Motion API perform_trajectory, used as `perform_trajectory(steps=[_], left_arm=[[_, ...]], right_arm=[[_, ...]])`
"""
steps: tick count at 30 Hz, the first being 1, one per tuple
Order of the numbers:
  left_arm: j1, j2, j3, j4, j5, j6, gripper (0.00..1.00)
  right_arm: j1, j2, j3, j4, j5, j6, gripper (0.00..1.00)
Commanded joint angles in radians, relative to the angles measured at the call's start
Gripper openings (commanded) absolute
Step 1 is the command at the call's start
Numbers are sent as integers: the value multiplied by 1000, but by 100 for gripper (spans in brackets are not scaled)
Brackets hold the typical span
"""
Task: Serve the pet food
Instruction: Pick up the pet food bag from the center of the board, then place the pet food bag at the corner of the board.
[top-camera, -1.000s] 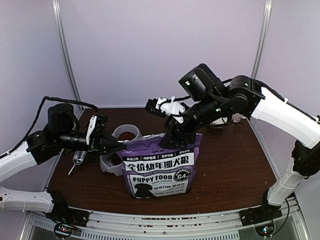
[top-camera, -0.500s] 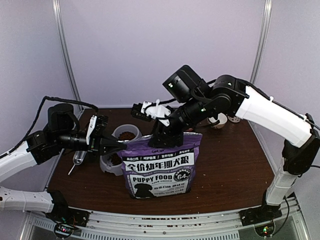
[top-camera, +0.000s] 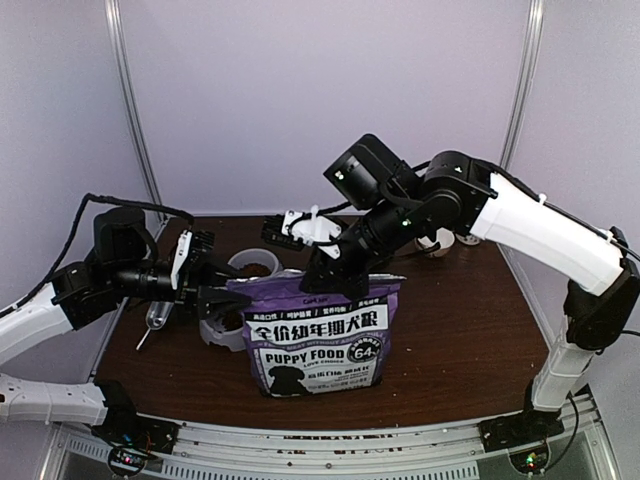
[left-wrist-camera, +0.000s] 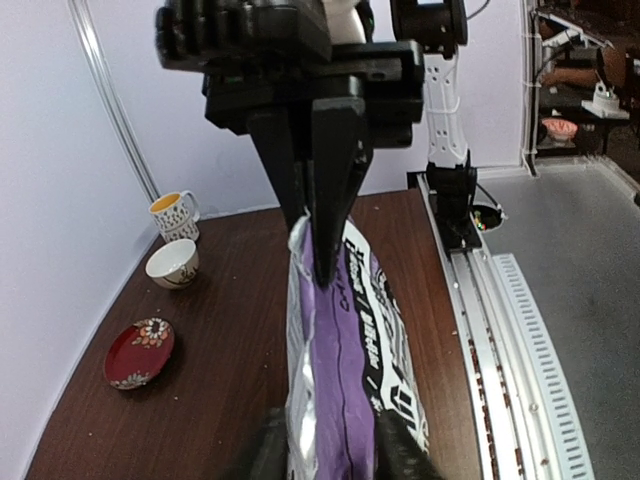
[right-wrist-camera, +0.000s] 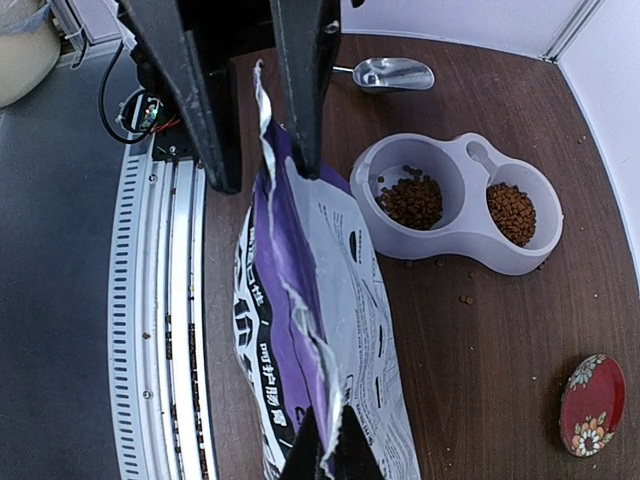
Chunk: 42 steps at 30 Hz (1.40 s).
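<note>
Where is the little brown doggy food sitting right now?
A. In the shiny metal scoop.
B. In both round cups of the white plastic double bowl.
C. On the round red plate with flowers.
B: in the right wrist view, small brown kibble pellets lie in both wells of the white plastic double bowl.

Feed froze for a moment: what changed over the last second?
The right hand swung left and down onto the top edge of the bag and shut on it. The left hand opened, letting go of its left corner. Bag, feeder and scoop stayed put.
</note>
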Motion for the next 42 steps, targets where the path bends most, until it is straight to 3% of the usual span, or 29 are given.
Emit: perform_trajectory(steps=[1, 3, 5, 7, 21, 31, 42], left_arm=[[0, -26, 10, 47, -7, -2, 49], [0, -34, 5, 52, -25, -6, 65], [0, -43, -2, 60, -44, -10, 89], [-1, -50, -6, 64, -60, -11, 97], [0, -151, -13, -25, -234, -57, 98], [-1, -304, -101, -55, -595, -115, 98], [0, -314, -100, -71, -875, -146, 98]], right_arm=[[0, -61, -10, 20, 55, 15, 0], [-1, -80, -28, 33, 79, 18, 0], [-1, -101, -52, 50, 102, 22, 0], [-1, -125, -78, 69, 120, 25, 0], [-2, -302, -212, 149, 248, 41, 0], [-42, -482, -305, 188, 385, 78, 0], [-89, -625, -352, 208, 625, 108, 0]])
